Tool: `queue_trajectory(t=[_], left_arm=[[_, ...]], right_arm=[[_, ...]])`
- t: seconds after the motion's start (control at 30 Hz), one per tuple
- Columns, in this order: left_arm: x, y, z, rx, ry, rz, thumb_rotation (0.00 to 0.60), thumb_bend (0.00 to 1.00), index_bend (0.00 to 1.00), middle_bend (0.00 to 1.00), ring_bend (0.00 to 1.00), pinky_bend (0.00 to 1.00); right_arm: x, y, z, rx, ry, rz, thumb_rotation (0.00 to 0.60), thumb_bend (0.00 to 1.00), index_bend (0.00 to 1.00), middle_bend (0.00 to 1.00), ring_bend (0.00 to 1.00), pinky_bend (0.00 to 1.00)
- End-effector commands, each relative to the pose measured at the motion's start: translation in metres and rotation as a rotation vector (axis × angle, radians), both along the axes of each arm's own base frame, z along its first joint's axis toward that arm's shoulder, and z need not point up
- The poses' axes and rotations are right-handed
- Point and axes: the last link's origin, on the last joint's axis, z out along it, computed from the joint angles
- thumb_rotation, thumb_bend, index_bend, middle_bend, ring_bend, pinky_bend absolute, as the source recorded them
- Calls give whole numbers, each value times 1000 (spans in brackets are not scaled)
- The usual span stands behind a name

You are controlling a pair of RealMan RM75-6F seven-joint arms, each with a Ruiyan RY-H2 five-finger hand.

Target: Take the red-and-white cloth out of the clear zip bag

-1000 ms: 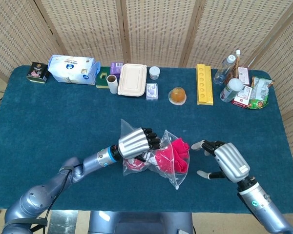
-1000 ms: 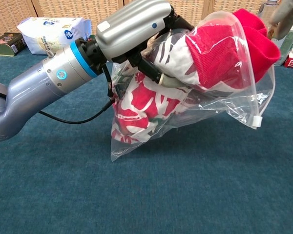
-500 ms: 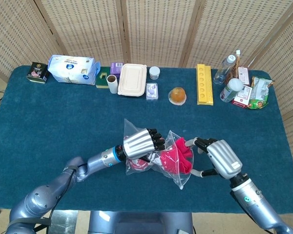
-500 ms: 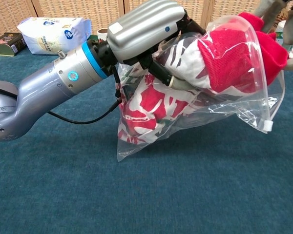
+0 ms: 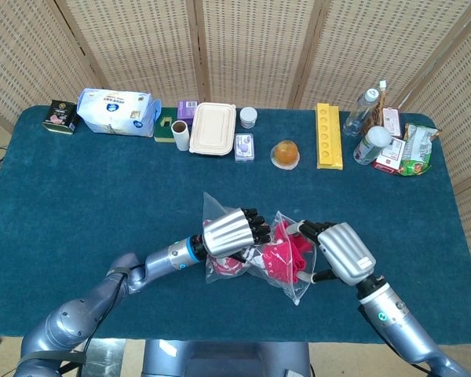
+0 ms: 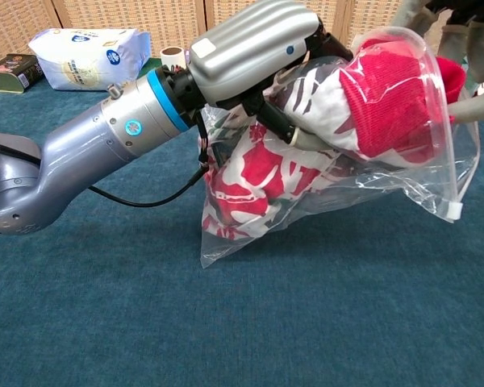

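Now red-and-white cloth (image 6: 363, 105) in clear zip bag (image 6: 419, 173), between both hands' fingers (image 6: 274, 121).

Left hand (image 6: 254, 40) grips clear zip bag (image 6: 387, 181) holding red-and-white cloth (image 6: 351, 105); right hand's fingers (image 6: 468, 52) seemingly touch it.

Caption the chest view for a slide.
Left hand holds the clear zip bag off the table while the right hand reaches the red-and-white cloth at its mouth.

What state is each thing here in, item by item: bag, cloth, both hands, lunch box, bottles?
clear zip bag: lifted off the table, mouth open toward the right hand.
red-and-white cloth: mostly inside the bag, red end at the mouth.
left hand: grips the bag.
right hand: fingers at the bag's mouth; grip on the cloth unclear.
beige lunch box: lid closed.
bottles: upright, capped.
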Motion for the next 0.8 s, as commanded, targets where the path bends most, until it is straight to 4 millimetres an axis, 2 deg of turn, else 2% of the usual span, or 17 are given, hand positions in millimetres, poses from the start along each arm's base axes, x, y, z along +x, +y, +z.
queue_trajectory(t=[0.03,0.43,0.8], left_arm=[[2,1,0,6,-6,7,600,339,821,683,643,654],[3,6,2,25,-28,40,600,351,822,683,643,654],[-2,10,5,44,-15,47,600,352,821,683,644,654]], right_arm=[[3,1,-5,4,9,4,544,147,305,383,535,582],[-3,4,-4,-3,-13,-11,542,144,305,383,533,580],[-9,4,1,-11,14,-15,546,67,300,383,528,578]])
